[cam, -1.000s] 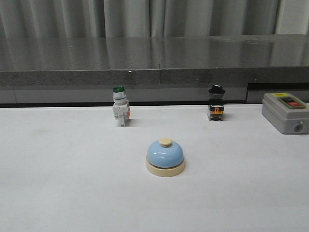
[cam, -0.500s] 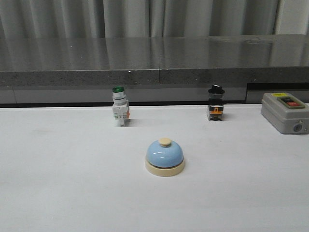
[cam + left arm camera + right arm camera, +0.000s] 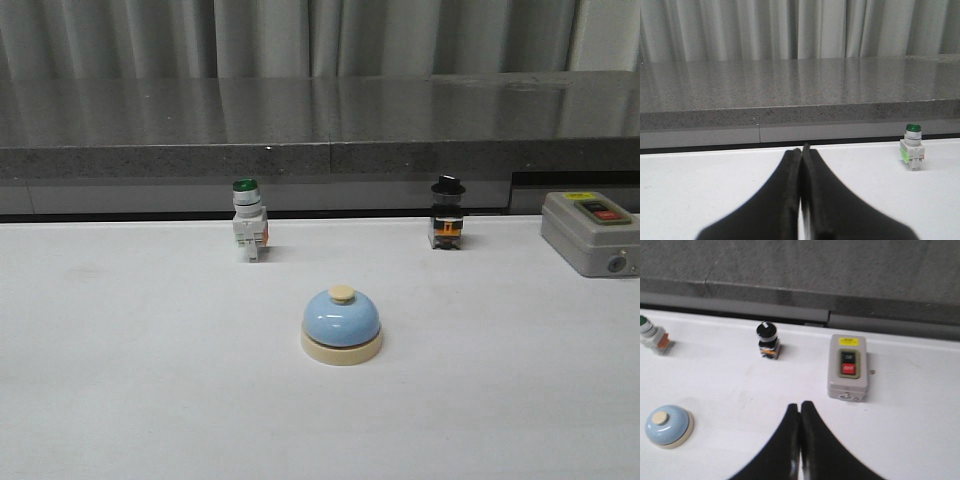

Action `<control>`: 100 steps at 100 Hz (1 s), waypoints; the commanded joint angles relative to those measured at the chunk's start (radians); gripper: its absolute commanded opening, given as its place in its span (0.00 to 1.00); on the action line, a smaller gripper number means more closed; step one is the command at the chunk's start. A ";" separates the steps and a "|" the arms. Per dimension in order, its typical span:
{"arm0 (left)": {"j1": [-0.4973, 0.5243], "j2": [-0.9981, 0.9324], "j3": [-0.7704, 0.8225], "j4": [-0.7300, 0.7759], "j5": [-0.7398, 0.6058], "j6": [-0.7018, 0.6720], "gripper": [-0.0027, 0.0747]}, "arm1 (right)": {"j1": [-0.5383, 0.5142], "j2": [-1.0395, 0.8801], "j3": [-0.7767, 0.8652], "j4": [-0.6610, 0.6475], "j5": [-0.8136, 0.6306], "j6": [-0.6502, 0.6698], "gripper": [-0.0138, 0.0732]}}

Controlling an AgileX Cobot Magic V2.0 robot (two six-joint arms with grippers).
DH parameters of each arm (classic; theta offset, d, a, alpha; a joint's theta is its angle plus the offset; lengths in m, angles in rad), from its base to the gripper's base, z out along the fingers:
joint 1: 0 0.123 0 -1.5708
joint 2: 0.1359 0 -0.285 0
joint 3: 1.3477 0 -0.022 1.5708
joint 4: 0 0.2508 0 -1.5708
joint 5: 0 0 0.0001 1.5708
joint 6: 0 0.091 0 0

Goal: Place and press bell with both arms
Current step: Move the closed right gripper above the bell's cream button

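Fingers pressed together on both arms — the left gripper and the right gripper each hold nothing, tips meeting over the white table. The bell sits upright mid-table, untouched; the green-capped switch stands at its 11 o'clock, the black-capped switch at 1 — the grey on/off box far off at 2.

Hardly anything separates this moment from the earlier front views: the small light-blue dome bell with its cream base sits in the same spot on the white table. No change is to be seen there.
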 commanded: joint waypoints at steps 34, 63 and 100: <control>0.003 -0.032 0.043 -0.008 -0.074 -0.002 0.01 | 0.234 0.348 -0.230 0.015 0.043 -0.005 0.08; 0.003 -0.032 0.043 -0.008 -0.074 -0.002 0.01 | 0.382 0.609 -0.458 0.015 0.144 -0.018 0.08; 0.003 -0.032 0.043 -0.008 -0.074 -0.002 0.01 | 0.511 0.981 -0.824 0.017 0.345 -0.062 0.08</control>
